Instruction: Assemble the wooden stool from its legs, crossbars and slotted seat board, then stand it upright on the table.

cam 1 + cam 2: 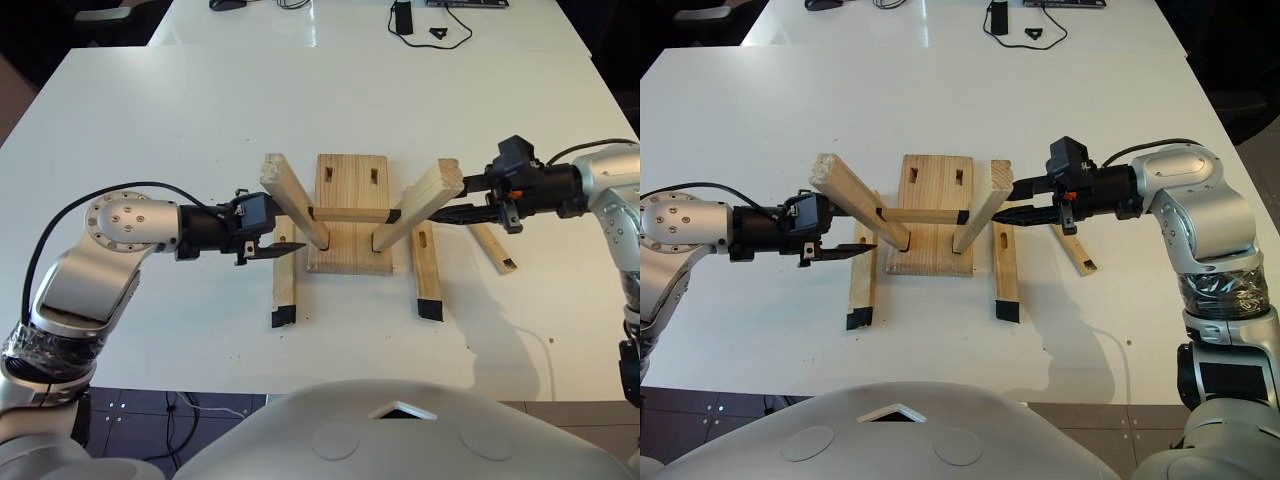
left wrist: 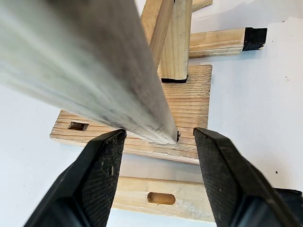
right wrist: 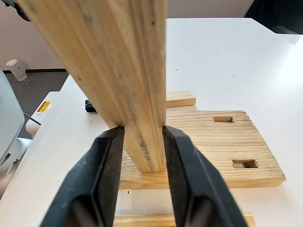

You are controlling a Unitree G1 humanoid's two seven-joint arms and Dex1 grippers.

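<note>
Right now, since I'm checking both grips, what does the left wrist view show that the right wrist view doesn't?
Left wrist view: the left end effector open, its fingers spread either side of the base of the left leg, and a black-tipped loose leg lying beyond the board. Right wrist view: the right end effector shut on the right leg well above its joint. Both: the seat board lying flat on the table, with a leg standing in it and an empty slot.
</note>
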